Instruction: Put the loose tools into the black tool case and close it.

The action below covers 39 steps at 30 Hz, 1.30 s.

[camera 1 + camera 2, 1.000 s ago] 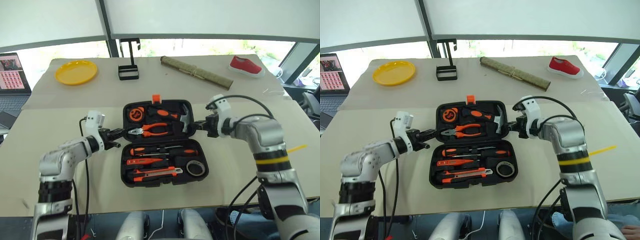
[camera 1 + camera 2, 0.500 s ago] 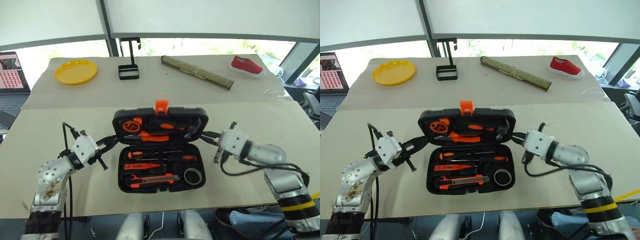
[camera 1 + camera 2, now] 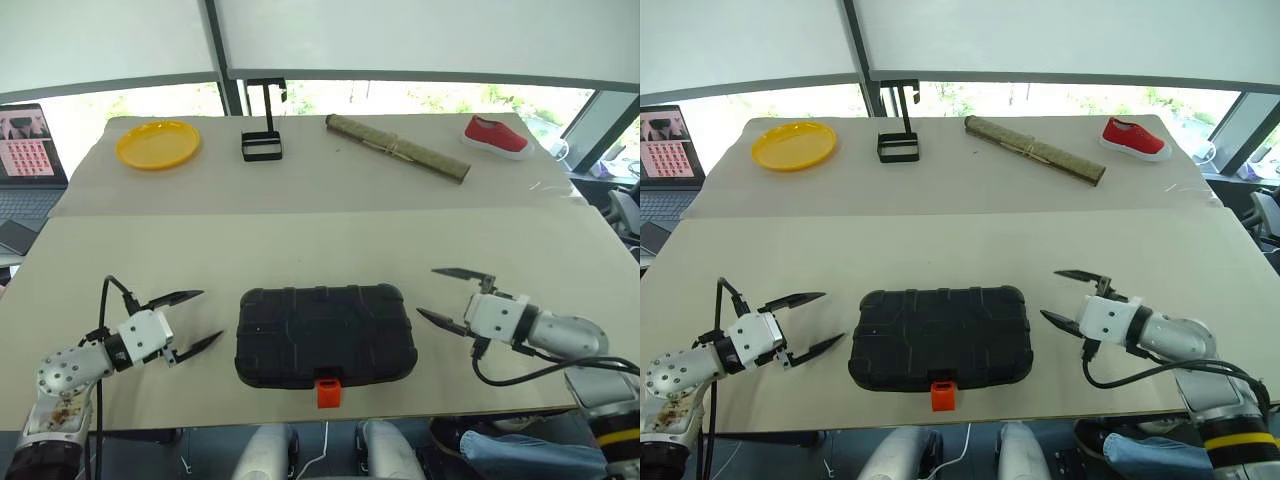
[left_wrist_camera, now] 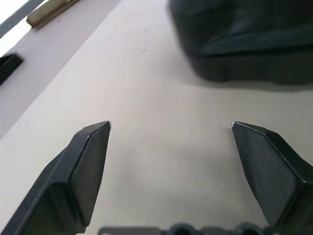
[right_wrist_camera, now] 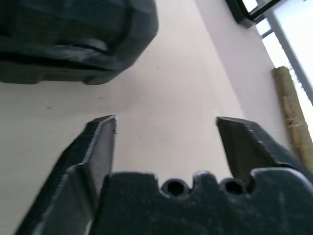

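Note:
The black tool case [image 3: 325,335] lies shut near the table's front edge, lid down, its orange latch [image 3: 327,392] hanging over the front. The loose tools are hidden inside it. My left gripper [image 3: 208,316] hovers a short way off the case's left end, open and empty, its fingers pointing at the case. My right gripper [image 3: 427,291] is open and empty just off the right end. In the left wrist view the case's corner [image 4: 244,44] lies beyond the open left gripper [image 4: 171,125]. In the right wrist view the case [image 5: 73,34] lies ahead of the open right gripper [image 5: 166,120].
Along the far side of the table are a yellow plate [image 3: 157,144], a small black wire stand [image 3: 262,146], a rolled bamboo mat [image 3: 396,148] and a red shoe [image 3: 496,136]. A laptop [image 3: 30,150] sits off the table's left.
The lid has swung down and the case is now shut. Both grippers have come off the lid, opened and drawn back and outward from the case's ends.

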Available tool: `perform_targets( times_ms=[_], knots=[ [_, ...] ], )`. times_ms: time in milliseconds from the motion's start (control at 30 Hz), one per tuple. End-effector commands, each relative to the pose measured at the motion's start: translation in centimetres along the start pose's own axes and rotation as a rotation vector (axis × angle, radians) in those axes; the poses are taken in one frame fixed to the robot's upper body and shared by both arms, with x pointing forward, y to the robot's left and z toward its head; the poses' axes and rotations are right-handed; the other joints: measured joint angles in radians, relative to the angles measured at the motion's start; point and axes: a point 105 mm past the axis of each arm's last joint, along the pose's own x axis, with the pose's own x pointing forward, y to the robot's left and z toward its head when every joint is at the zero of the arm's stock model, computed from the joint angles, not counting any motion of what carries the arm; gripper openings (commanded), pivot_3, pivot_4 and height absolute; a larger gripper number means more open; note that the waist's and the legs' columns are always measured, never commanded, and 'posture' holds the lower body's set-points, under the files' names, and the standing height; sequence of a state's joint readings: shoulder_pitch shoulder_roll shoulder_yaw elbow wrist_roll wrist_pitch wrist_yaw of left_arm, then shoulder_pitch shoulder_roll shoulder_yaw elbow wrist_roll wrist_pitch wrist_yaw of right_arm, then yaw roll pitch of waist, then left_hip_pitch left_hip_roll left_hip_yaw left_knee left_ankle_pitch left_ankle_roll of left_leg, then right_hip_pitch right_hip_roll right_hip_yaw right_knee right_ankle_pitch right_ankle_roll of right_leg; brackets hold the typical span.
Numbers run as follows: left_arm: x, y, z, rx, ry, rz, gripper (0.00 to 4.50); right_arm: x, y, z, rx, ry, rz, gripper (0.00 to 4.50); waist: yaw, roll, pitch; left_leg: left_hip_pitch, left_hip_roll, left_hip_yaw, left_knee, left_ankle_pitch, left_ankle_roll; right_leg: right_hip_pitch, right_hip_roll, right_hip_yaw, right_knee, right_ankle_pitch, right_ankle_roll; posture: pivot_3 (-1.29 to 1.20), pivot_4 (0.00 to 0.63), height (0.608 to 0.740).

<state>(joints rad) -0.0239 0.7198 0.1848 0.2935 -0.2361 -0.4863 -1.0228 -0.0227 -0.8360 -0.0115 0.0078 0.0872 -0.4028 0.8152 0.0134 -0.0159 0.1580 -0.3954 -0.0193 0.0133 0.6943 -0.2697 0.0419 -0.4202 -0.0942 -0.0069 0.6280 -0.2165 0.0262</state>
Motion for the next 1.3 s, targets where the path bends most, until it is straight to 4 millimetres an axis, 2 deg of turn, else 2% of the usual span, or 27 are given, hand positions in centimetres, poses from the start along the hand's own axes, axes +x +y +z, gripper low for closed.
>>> perform_targets(
  times_ms=[33,100,233,267,400,500,600,700,833,933,1133,1300],
  knots=[
    [1.5,2.0,1.3,-0.065,-0.039,0.026,2.86,-1.6,0.8,2.3,0.196,-0.043,0.100,2.23,0.005,0.000,0.000,0.000,0.000,0.000,0.001,0.000,0.000,0.000,0.000,0.000,0.000,0.000,0.000,0.00,0.150,0.740],
    [3.0,2.1,1.9,-0.117,-0.049,-0.020,2.02,-2.5,3.0,3.0,0.292,-0.008,0.239,1.58,0.005,0.000,0.000,0.000,0.001,-0.001,0.001,0.000,0.000,0.001,0.000,0.000,0.000,0.000,0.000,0.00,0.150,0.740],
    [5.5,1.6,2.5,-0.190,-0.037,-0.131,0.40,-3.6,7.7,4.1,0.361,0.062,0.490,0.13,0.000,0.000,0.000,0.000,0.001,-0.001,0.001,0.000,0.000,0.002,0.001,0.000,0.000,0.000,0.001,0.00,0.150,0.740],
    [6.0,1.4,2.4,-0.204,-0.025,-0.152,0.03,-3.6,8.4,4.4,0.364,0.064,0.520,0.00,-0.002,-0.001,0.000,0.000,0.001,-0.001,0.001,0.000,0.000,0.002,0.001,0.000,0.000,0.000,0.001,0.00,0.150,0.740],
    [7.2,-0.8,1.4,-0.345,0.091,-0.340,0.03,-1.6,10.5,5.3,0.374,0.055,0.584,0.00,-0.012,-0.002,0.001,0.001,0.001,0.000,0.001,0.000,0.000,0.001,0.004,0.001,0.001,0.000,0.001,0.00,0.150,0.740],
    [7.5,-0.9,1.5,-0.319,0.100,-0.376,0.03,0.1,10.3,5.6,0.355,0.031,0.550,0.00,-0.015,-0.005,0.002,0.001,0.001,0.000,0.001,0.000,0.000,0.000,0.004,0.001,0.001,0.000,0.001,0.00,0.150,0.740],
    [7.4,-0.3,1.5,-0.323,0.118,-0.354,0.03,2.6,9.4,6.8,0.338,-0.041,0.499,0.00,-0.011,-0.005,0.002,0.000,0.000,0.000,0.002,0.000,0.000,0.000,0.003,0.001,0.001,0.000,0.001,0.00,0.150,0.740],
    [6.7,0.2,1.2,-0.331,0.134,-0.323,0.03,4.4,8.2,7.2,0.313,-0.078,0.437,0.00,-0.012,-0.006,0.002,0.000,0.001,-0.001,0.003,0.000,0.000,0.000,0.004,0.001,0.002,0.000,0.001,0.00,0.150,0.740],
    [5.7,0.5,0.8,-0.349,0.146,-0.271,0.03,6.3,6.3,7.2,0.290,-0.107,0.340,0.00,-0.021,-0.006,0.003,0.000,0.001,-0.001,0.002,0.000,0.000,-0.001,0.004,0.002,0.002,0.000,0.000,0.00,0.150,0.740],
    [4.3,0.1,0.6,-0.392,0.136,-0.194,0.03,8.2,3.6,6.5,0.258,-0.098,0.245,0.00,-0.032,-0.006,0.003,0.001,0.001,-0.001,0.002,0.001,-0.001,-0.002,0.004,0.002,0.003,0.000,0.000,0.00,0.150,0.740],
    [3.8,-0.6,1.4,-0.445,0.100,-0.096,0.03,9.3,1.9,5.3,0.235,-0.088,0.210,0.00,-0.025,-0.006,0.003,0.002,0.001,0.000,0.001,0.001,-0.002,-0.002,0.003,0.004,0.004,0.001,-0.001,0.00,0.150,0.740],
    [3.1,1.6,3.3,-0.489,-0.007,0.025,0.03,8.4,0.9,4.9,0.255,-0.094,0.189,0.00,-0.020,-0.007,0.003,0.002,0.000,0.000,0.001,0.001,-0.002,-0.002,0.002,0.004,0.004,0.001,0.000,0.00,0.150,0.740]
  ],
)
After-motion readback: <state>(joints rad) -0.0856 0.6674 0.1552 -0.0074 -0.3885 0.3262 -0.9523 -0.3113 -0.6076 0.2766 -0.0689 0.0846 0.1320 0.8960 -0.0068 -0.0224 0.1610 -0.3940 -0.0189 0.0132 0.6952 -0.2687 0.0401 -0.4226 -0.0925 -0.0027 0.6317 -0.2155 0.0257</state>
